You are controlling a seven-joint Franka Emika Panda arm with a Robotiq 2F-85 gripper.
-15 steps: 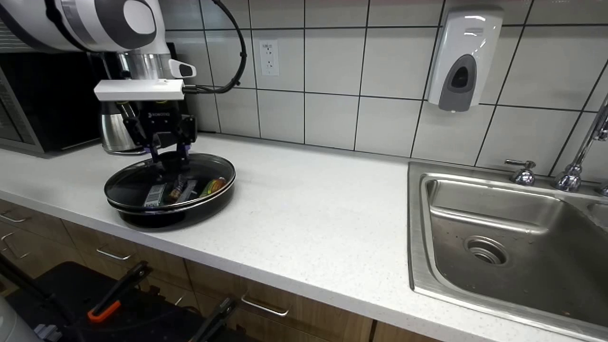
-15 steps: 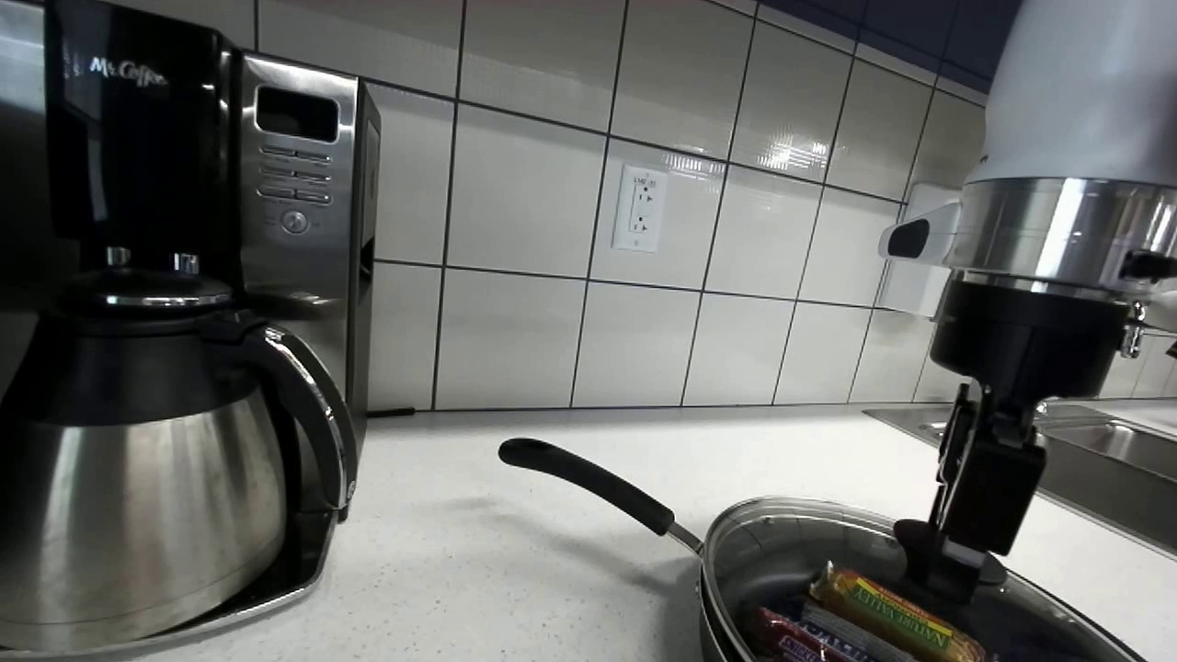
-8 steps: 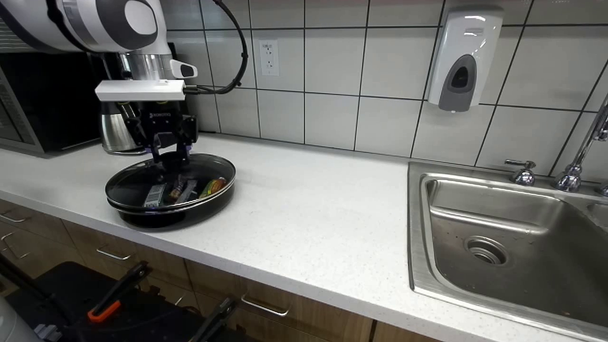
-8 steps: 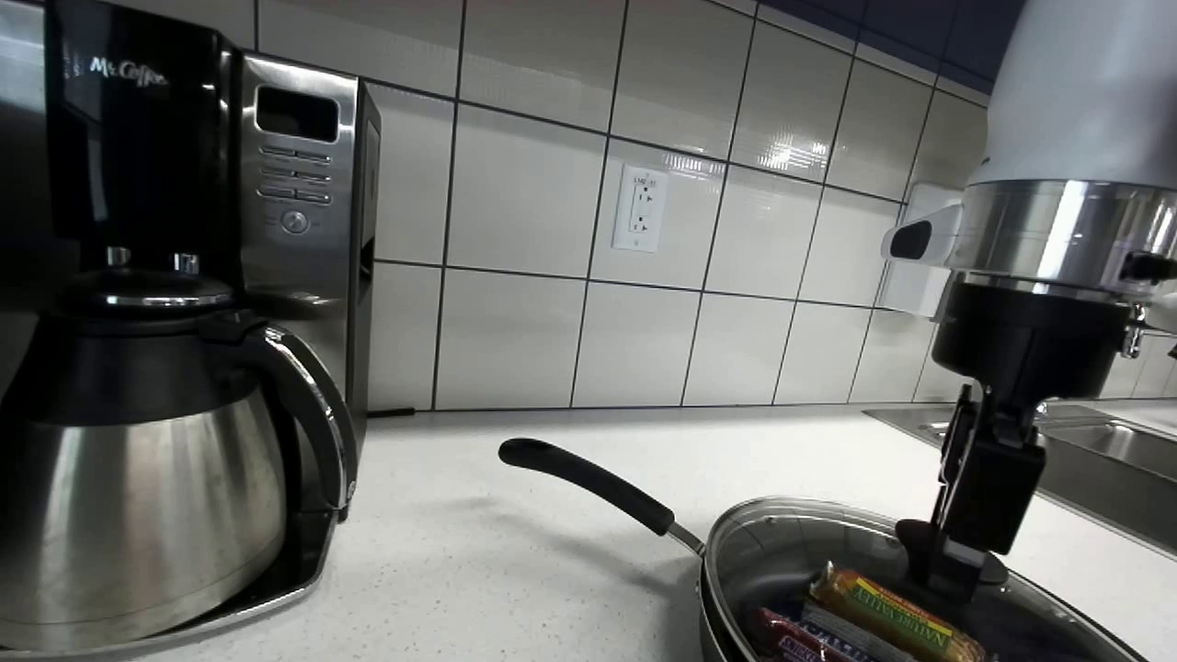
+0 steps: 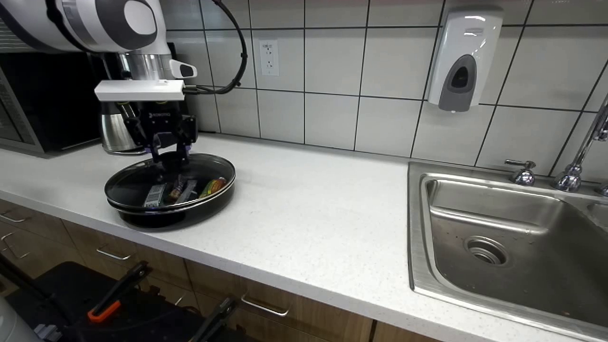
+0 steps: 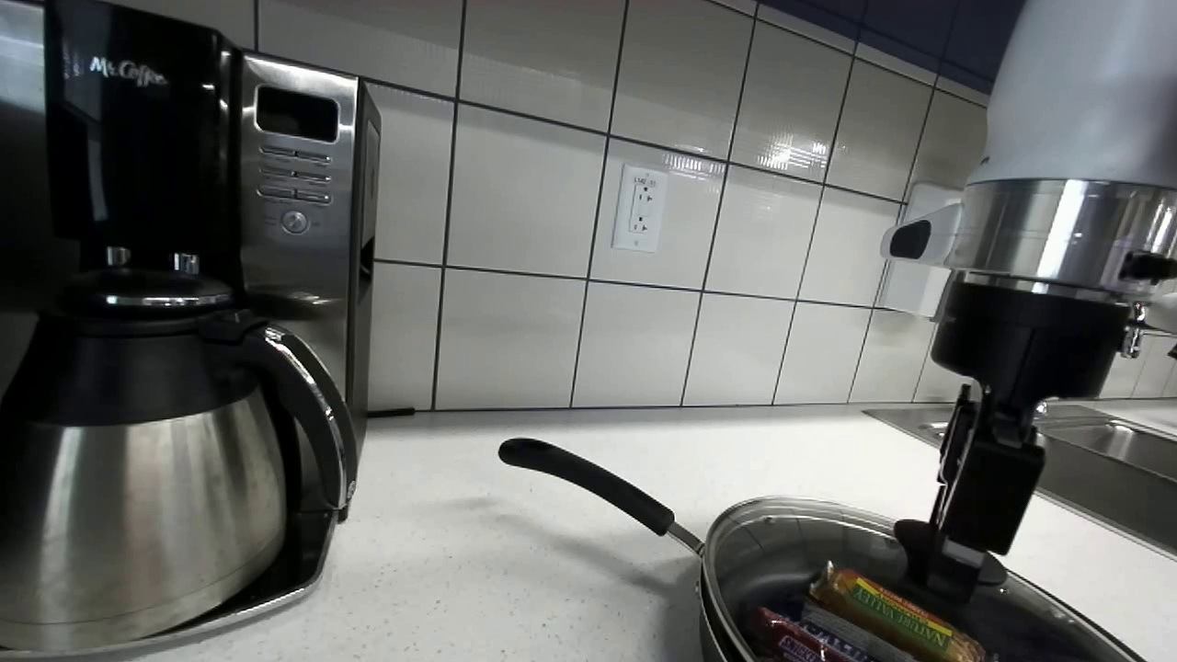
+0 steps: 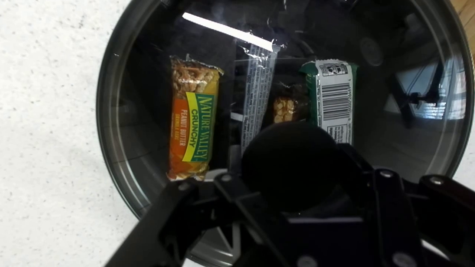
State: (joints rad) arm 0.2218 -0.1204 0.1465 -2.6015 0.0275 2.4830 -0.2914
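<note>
A round glass lid (image 5: 211,166) with a dark rim sits over a black frying pan (image 5: 190,216). In the wrist view my gripper (image 7: 293,157) has its fingers (image 7: 235,159) pressed on both sides of the lid's round black knob (image 7: 291,148), with no gap showing. In an exterior view a finger (image 6: 993,492) covers part of that knob (image 6: 912,536). Beneath the glass lie wrapped bars: a Nature Valley peanut butter bar (image 7: 195,118), a silver wrapper (image 7: 258,89) and a green-edged bar with a barcode (image 7: 336,98). The knob partly hides the bars.
The pan's black handle (image 6: 588,473) points toward the coffee maker (image 6: 303,211) and its steel carafe (image 6: 156,496). A sink (image 5: 418,228) and faucet (image 5: 570,178) stand along the counter (image 5: 308,213). A tiled wall (image 5: 332,118) runs behind.
</note>
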